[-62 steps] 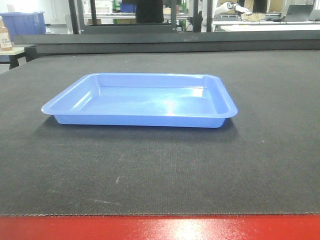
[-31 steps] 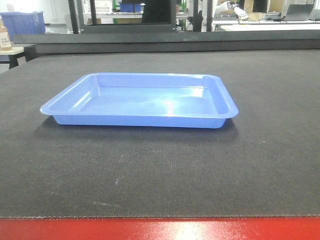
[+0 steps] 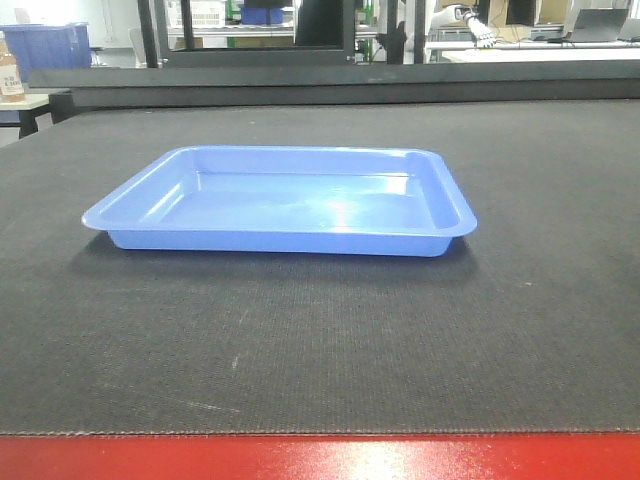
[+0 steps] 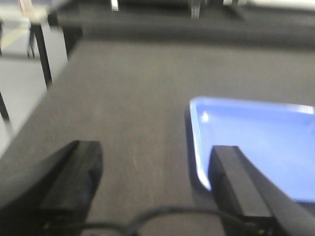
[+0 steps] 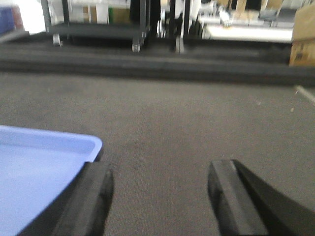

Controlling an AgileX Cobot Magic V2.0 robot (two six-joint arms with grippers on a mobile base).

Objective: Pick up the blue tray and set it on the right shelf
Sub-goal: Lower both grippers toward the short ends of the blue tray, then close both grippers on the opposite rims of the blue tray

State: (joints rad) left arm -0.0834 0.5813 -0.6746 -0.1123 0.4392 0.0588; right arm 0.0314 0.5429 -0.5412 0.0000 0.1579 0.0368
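The blue tray [image 3: 280,200] lies flat and empty on the black mat, a little left of the middle in the front view. My left gripper [image 4: 155,169] is open, hovering by the tray's left rim; the blue tray [image 4: 256,142] fills the right side of that view, and the right finger [image 4: 236,182] overlaps its near corner. My right gripper [image 5: 160,189] is open too, just right of the blue tray [image 5: 39,167], whose corner shows behind the left finger [image 5: 91,199]. Neither arm appears in the front view. The right shelf is out of view.
The black mat [image 3: 520,330] covers a table with a red front edge [image 3: 320,458]. A raised dark ledge [image 3: 400,80] runs along the back. Dark-blue bins [image 3: 45,45] stand at the far left. The table's left edge [image 4: 29,123] drops to the floor.
In the front view the tray stays in place with only a slight camera shift. Background figures behind the ledge have moved.
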